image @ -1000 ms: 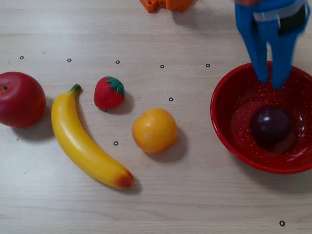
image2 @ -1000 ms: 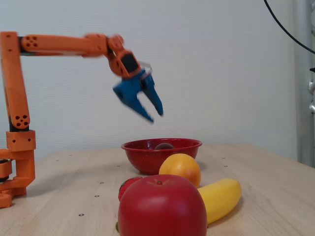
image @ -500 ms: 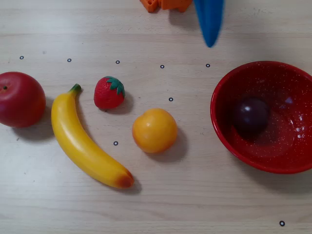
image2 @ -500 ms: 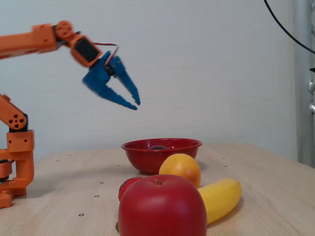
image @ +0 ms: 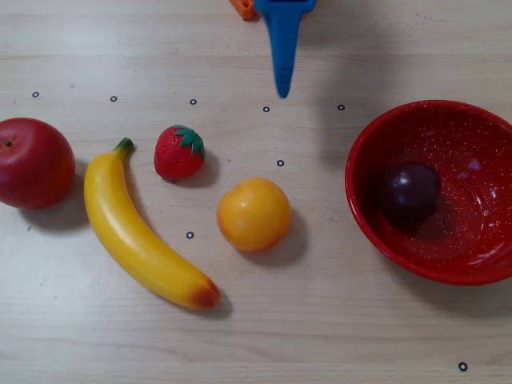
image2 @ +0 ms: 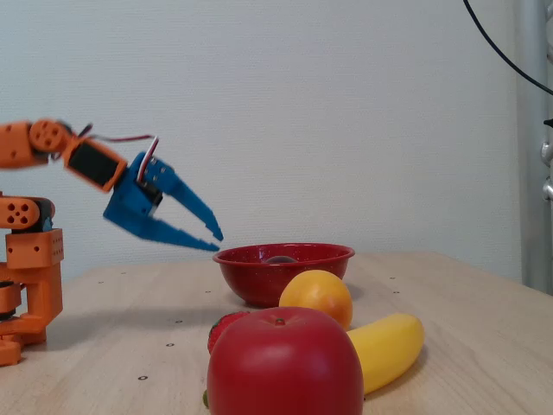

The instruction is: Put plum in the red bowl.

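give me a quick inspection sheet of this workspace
surface: pale wooden table with small ring marks
job's things: plum lies inside the red bowl
clutter: apple, banana, strawberry, orange, all on the table outside the bowl
claw: open, empty, in the air beside the bowl
cables: thin wire on the arm; black cable at top right of the fixed view
surroundings: plain white wall
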